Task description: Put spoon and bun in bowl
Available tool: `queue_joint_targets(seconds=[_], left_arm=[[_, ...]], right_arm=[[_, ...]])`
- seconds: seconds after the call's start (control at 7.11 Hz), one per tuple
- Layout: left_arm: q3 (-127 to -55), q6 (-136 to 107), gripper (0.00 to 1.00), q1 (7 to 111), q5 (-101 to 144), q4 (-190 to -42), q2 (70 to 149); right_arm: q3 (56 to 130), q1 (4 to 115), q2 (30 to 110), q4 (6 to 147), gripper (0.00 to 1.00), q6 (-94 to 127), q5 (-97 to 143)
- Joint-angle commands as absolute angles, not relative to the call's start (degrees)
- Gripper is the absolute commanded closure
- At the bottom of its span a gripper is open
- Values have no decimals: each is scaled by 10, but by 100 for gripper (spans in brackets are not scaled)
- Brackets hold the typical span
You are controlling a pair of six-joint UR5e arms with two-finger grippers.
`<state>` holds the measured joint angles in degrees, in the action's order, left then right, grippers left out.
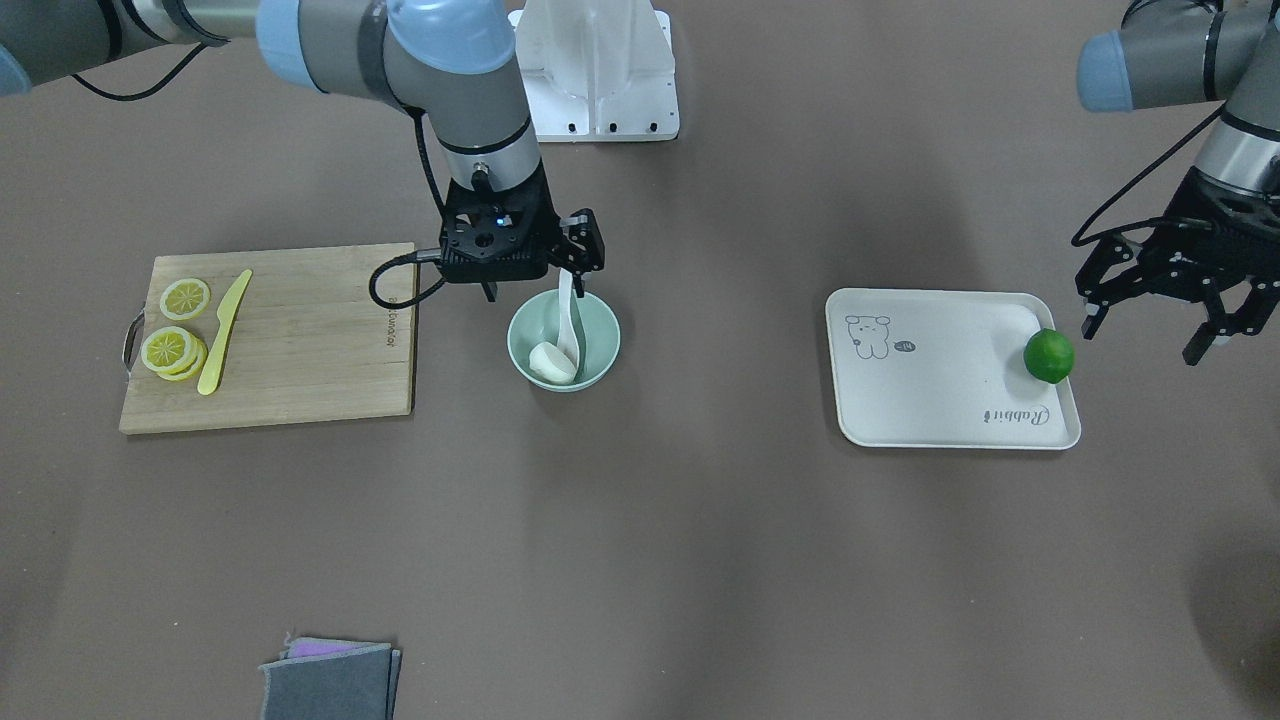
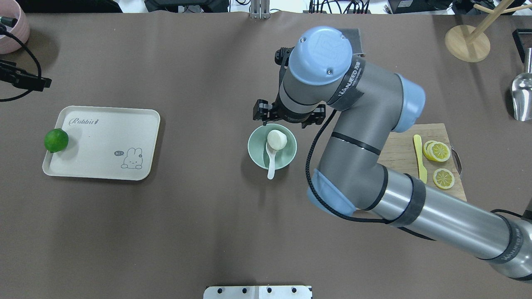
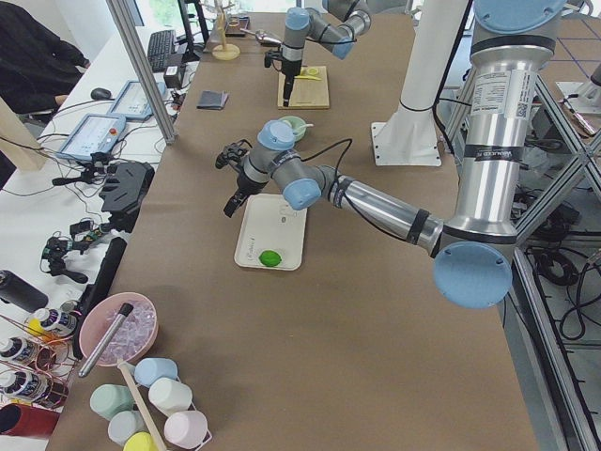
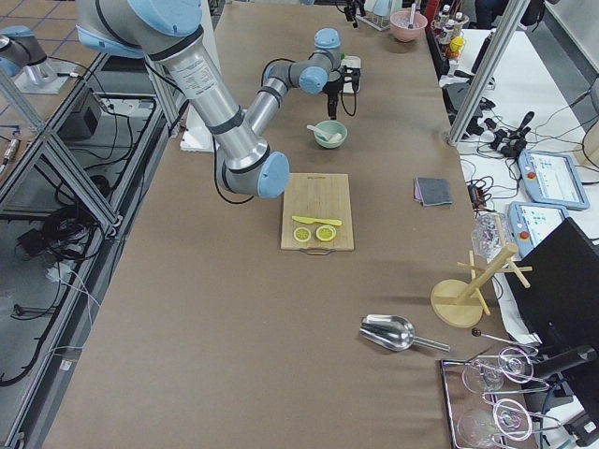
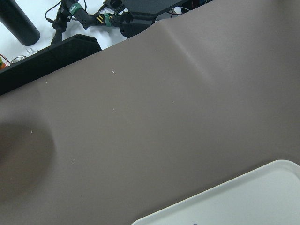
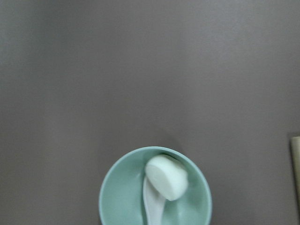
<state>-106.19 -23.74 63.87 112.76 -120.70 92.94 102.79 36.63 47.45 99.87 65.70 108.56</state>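
The pale mint-green bowl (image 1: 604,340) stands at the table's middle. The white bun (image 1: 552,362) lies inside it. The white spoon (image 1: 568,320) has its scoop in the bowl, by the bun, and its handle leans over the rim toward the robot. The overhead view shows the bowl (image 2: 255,150), bun (image 2: 276,139) and spoon (image 2: 271,162). The right wrist view shows the bowl (image 6: 117,197), bun (image 6: 167,176) and spoon (image 6: 152,206). My right gripper (image 1: 535,290) hangs open and empty above the bowl. My left gripper (image 1: 1145,340) is open and empty beside the tray's end.
A cream tray (image 1: 930,390) with a green lime (image 1: 1049,355) on its edge lies beside my left gripper. A wooden cutting board (image 1: 300,340) holds lemon slices (image 1: 185,298) and a yellow knife (image 1: 225,330). Grey cloths (image 1: 330,680) lie at the operators' edge.
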Motion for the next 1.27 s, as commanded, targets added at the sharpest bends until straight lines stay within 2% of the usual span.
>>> queue_joint_targets(seconds=[0.0, 0.14, 0.28, 0.56, 0.7, 0.84, 1.13], left_arm=[[-1053, -236, 2, 642, 1112, -1209, 879], [-1056, -227, 2, 683, 1121, -1209, 858], [-1055, -158, 2, 741, 1173, -1202, 834], [-1037, -65, 2, 885, 1312, -1104, 831], [-1041, -23, 2, 921, 1331, -1043, 831], [-1040, -12, 2, 942, 1333, -1014, 829], [-1020, -11, 2, 944, 1334, -1011, 821]], right_arm=[[1158, 443, 591, 1087, 0, 573, 1101], [1192, 506, 668, 1079, 0, 504, 1106], [1194, 589, 739, 1085, 0, 299, 1125], [1139, 761, 846, 1079, 0, 54, 1221], [1116, 832, 881, 1078, 0, -6, 1261], [1093, 885, 920, 1065, 0, -30, 1303], [983, 936, 948, 957, 0, -110, 1319]])
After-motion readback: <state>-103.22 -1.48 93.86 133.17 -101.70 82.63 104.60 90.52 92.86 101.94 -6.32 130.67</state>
